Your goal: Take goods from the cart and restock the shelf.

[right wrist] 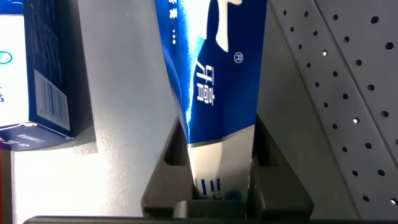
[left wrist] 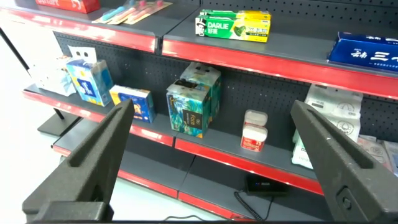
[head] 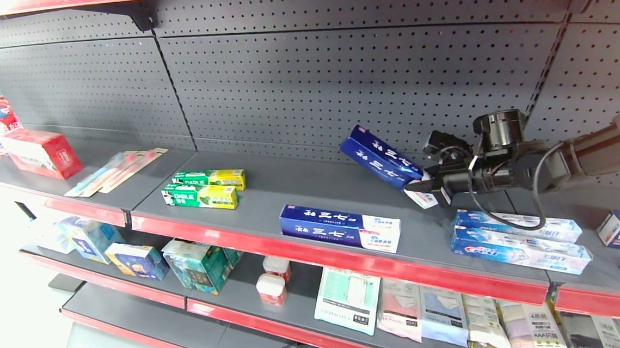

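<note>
Left gripper point(left wrist: 211, 112) nearest lens: fingers spread wide, empty, facing lower shelves point(left wrist: 205, 149). Shelf point(head: 300, 188): middle board, pegboard point(head: 336, 74) behind. Right gripper point(head: 419, 191) clamped on white end of blue toothpaste box point(head: 377, 155); box tilted above board, far end up toward pegboard. Matching box point(head: 341, 227) lies flat at front edge. Advice: level box, lower behind matching box, same heading, keep clear of pegboard, release once flat. Print: white characters on blue; barcode on matching box's end.

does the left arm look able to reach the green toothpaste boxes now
Probably yes: the left gripper has its jaws open and empty, and the green toothpaste boxes lie near the shelf front, unobstructed.
</note>
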Robot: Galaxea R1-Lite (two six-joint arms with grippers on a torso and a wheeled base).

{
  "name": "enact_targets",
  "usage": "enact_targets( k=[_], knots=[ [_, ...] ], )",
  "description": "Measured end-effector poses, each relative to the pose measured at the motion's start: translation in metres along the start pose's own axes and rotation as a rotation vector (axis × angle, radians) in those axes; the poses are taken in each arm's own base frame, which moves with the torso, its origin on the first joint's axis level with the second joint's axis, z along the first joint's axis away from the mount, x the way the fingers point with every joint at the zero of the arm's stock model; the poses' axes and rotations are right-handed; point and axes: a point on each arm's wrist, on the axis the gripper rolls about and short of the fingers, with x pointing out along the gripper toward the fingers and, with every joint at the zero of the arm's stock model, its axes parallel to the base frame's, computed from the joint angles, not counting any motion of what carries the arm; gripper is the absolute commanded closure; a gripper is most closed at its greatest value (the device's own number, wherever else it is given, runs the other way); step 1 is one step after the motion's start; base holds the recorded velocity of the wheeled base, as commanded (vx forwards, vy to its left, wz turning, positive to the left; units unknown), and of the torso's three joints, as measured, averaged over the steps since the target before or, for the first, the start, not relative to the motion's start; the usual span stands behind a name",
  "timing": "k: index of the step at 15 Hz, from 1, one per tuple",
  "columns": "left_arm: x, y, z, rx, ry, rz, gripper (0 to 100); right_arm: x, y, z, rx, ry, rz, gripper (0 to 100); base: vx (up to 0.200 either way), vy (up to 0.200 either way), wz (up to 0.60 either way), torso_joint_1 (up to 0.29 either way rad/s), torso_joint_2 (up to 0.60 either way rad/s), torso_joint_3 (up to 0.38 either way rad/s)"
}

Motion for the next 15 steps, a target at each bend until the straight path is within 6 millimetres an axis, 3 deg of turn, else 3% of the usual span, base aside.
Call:
enact_targets(
  k=[15],
  knots=[
    [0.0, 0.0, 0.0, 0.0, 0.0, 0.0, 0, -0.0001, -0.0035, -0.0074, -0.015, -0.009, 0.02, 100, 0.0, 0.0, 0.0, 0.0, 0.0, 0.0]
  ],
)
